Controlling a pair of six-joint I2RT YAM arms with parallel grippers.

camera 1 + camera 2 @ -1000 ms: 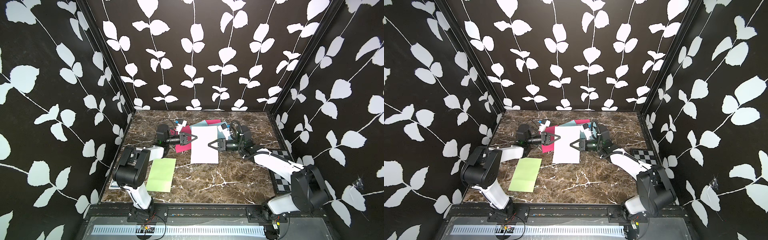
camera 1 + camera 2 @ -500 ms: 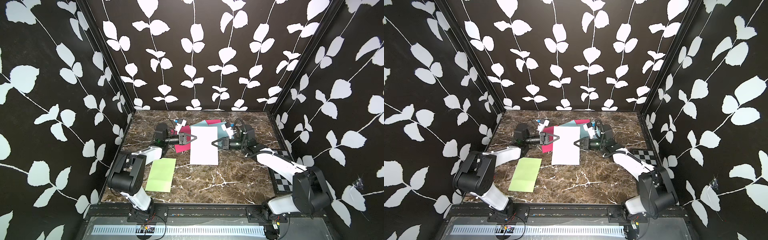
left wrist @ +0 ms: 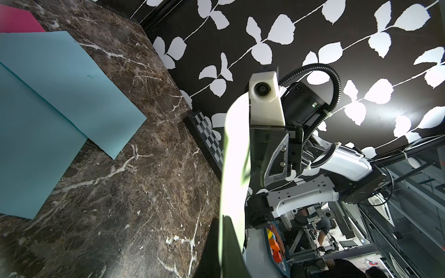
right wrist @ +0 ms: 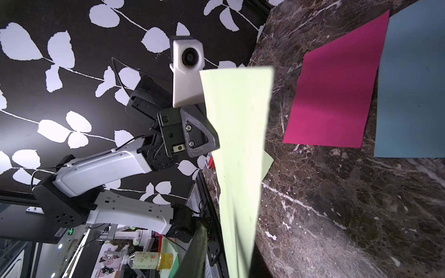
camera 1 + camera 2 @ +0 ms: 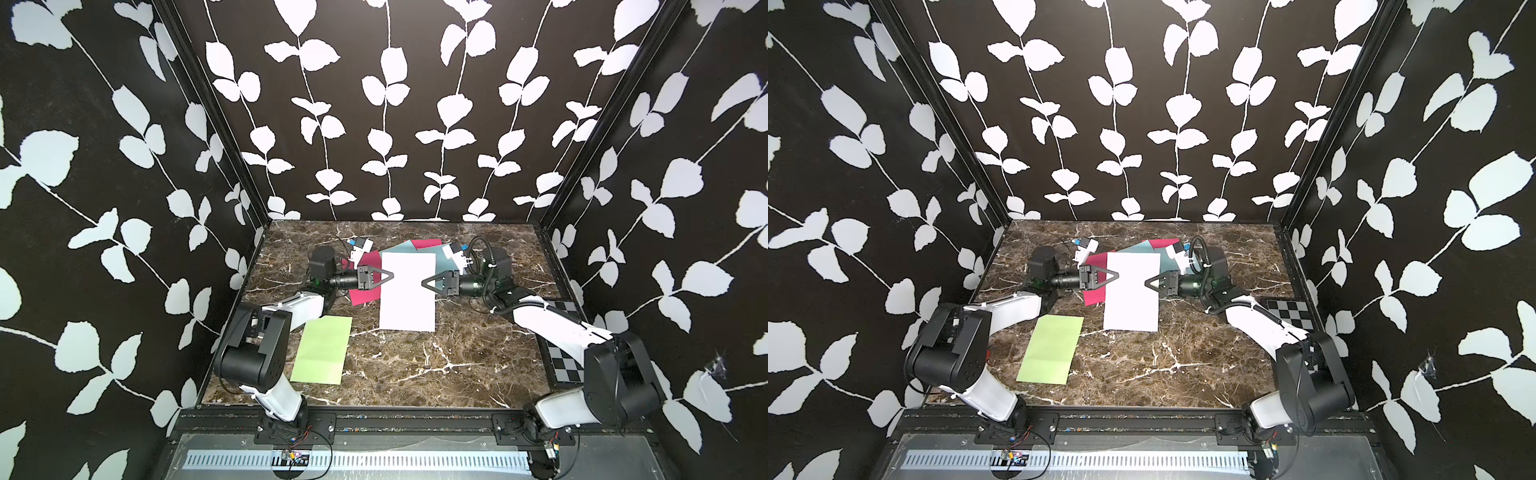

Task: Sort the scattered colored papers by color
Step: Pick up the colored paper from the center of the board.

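- The left gripper is clamped tight on the left long edge of a pale sheet. In the left wrist view we see the paper leaving its fingers edge-on.
- The right gripper meets the opposite long edge of the same sheet. Its jaws stand slightly apart and do not pinch the paper.
- The pale sheet hangs between the two grippers, raised above the marble table, mid-table toward the back. Its upper face reads white in both top views. Its underside shows light green in the right wrist view.
- We note a green sheet lying flat at the left front of the table, beside the left arm and apart from the other papers.
- A magenta sheet lies below the left gripper, partly hidden under the held sheet.
- Blue sheets and a second magenta sheet overlap at the back, behind the held sheet.
- A checkerboard panel lies along the table's right edge.
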